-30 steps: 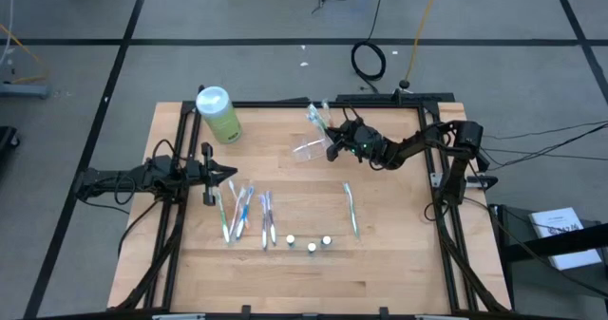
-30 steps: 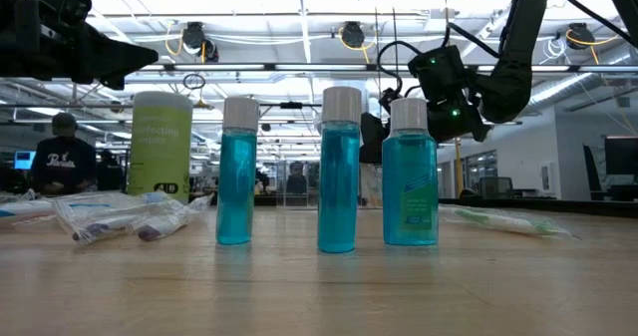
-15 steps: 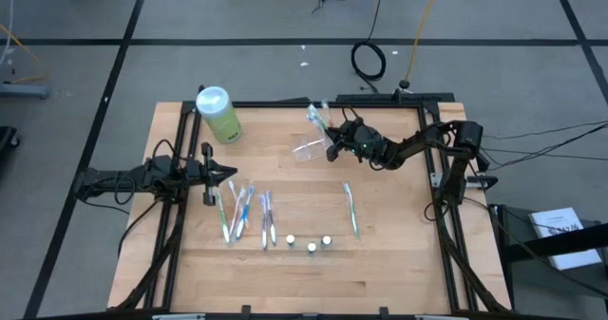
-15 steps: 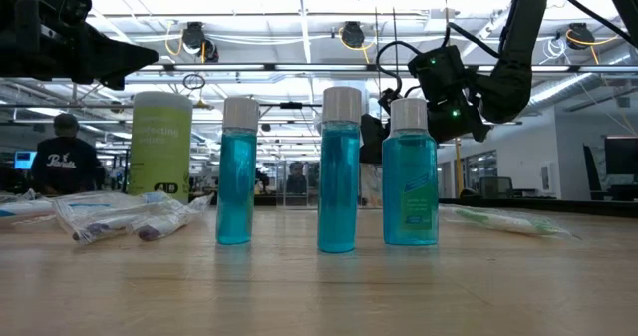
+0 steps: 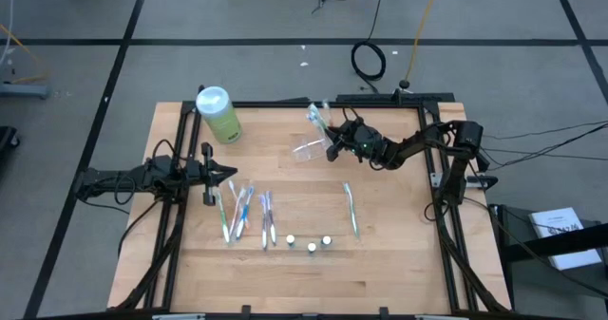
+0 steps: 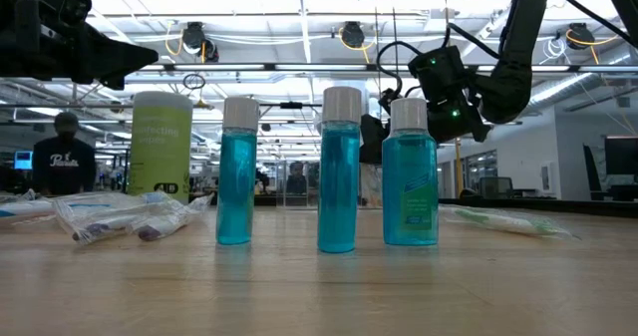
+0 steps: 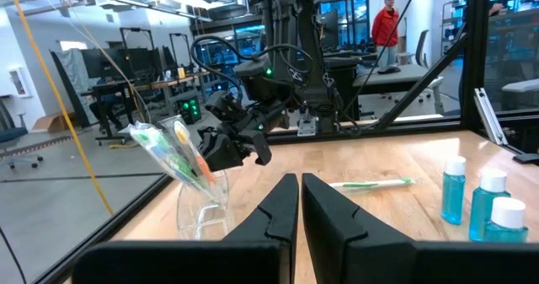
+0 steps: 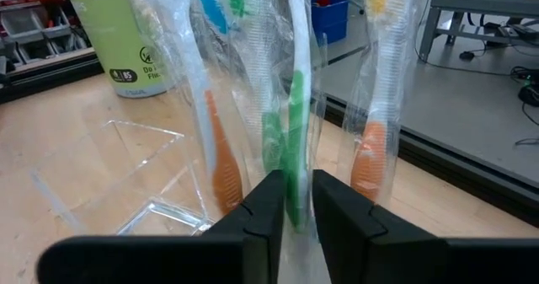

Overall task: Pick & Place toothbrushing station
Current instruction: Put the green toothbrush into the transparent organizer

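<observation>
The toothbrushing station, a small clear plastic holder (image 5: 307, 150), stands at the table's far middle; it also shows in the left wrist view (image 7: 200, 210) and the right wrist view (image 8: 143, 179). Several wrapped toothbrushes (image 5: 317, 121) lean up out of it toward the far edge (image 7: 173, 149). My right gripper (image 5: 332, 141) is right of the holder, opening around a wrapped green toothbrush (image 8: 295, 107). My left gripper (image 5: 211, 176) is shut and empty at the table's left. My right gripper is letting go of the wrapped green toothbrush's lower handle (image 8: 292, 179), still between its two fingers (image 8: 261, 208), wrapper and all. The fingers come nearly level from the table's right and lie across the brush. The brush stands tilted; its lower end reaches toward the holder (image 7: 206, 183), hidden behind the fingers.
A light-green bottle with a white cap (image 5: 218, 114) stands at the far left. Several loose wrapped toothbrushes (image 5: 242, 211) lie left of centre, and one green one (image 5: 351, 209) lies to the right. Three small blue bottles (image 5: 309, 244) stand near the front.
</observation>
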